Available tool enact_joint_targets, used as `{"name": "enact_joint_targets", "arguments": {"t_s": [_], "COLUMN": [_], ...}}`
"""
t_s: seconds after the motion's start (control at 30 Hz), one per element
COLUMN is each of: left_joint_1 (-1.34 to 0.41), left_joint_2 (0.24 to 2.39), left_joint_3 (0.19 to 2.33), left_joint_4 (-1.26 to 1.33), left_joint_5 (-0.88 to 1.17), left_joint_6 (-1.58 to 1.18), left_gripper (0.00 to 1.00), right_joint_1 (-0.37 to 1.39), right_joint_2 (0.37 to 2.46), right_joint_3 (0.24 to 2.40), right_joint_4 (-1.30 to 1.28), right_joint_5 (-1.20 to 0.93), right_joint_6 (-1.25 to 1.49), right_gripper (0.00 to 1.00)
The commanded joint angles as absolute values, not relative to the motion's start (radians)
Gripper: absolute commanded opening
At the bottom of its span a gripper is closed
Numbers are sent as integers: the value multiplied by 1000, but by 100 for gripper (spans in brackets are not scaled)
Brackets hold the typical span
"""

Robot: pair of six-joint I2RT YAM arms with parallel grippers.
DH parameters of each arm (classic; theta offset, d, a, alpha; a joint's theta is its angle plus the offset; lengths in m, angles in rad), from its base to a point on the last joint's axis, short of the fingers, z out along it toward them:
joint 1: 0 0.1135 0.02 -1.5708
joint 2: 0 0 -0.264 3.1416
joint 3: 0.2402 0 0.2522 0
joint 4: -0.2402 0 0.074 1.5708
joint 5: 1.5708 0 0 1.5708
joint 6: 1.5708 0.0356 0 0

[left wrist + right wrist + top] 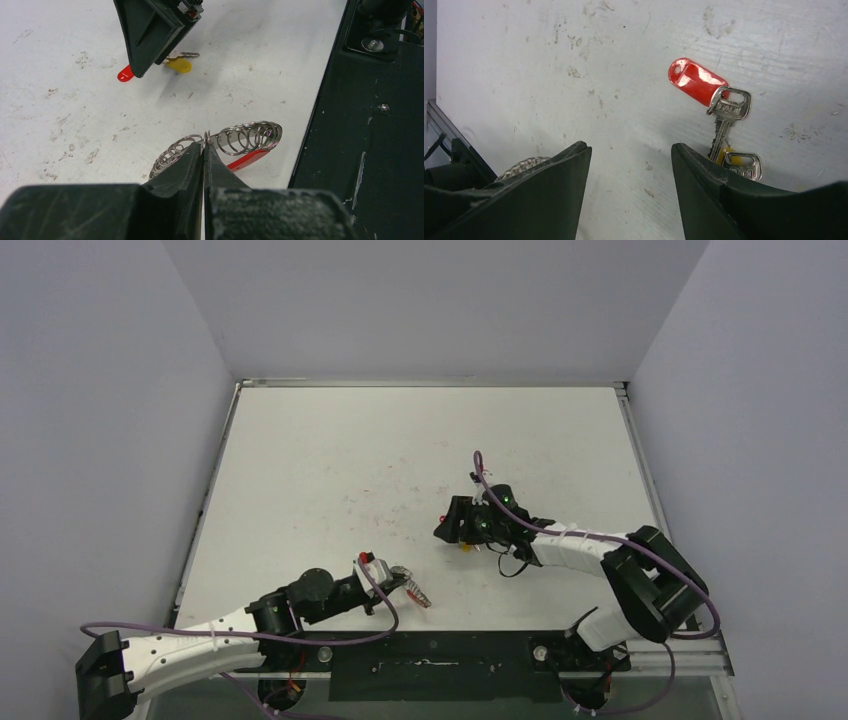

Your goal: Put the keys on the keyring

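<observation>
My left gripper (204,147) is shut on the keyring (250,137), a loop of silvery coiled wire with a red sleeve (247,160), low over the table near its front edge (415,592). My right gripper (629,147) is open and empty, low over the table just beside the keys. The red-headed key (704,87) lies flat on the table. The yellow-headed key (741,162) lies next to it, partly hidden behind my right finger. In the left wrist view both keys (177,64) show under the right gripper (150,30). A bit of the keyring also shows in the right wrist view (521,165).
The white table (400,450) is scuffed and enclosed by grey walls. A black base plate (360,150) runs along the front edge, close to the keyring. In the top view the right gripper (462,523) is a short way behind and right of the left gripper (398,580).
</observation>
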State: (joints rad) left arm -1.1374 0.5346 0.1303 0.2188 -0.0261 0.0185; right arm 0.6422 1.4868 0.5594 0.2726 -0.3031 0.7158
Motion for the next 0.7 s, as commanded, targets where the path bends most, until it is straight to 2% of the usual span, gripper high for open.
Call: {"name": "enact_joint_targets", "arguments": {"t_s": [0.0,0.2,0.33,0.53,0.67], "left_joint_1": [-1141,-1142,-1141,-1141,-1141], "left_joint_2": [543,561,565,562,556], "left_joint_3": [178,176,178,182,183], "left_joint_4": [239,253,258,248,238], "left_joint_5": [-30,-26,-25,-23,-30], "left_joint_6": [11,10,10,11,7], "left_gripper": [0,0,0,0,0], "right_joint_1": [650,652,651,647,647], "right_joint_2": [1368,1287,1305,1397,1425], "right_joint_3": [626,675,706,755,760], "right_joint_4": [67,-174,-221,-217,-187], "right_joint_5": [-313,-75,37,24,8], "right_joint_6": [513,369,316,272,272], "right_gripper": [61,59,52,37,35]}}
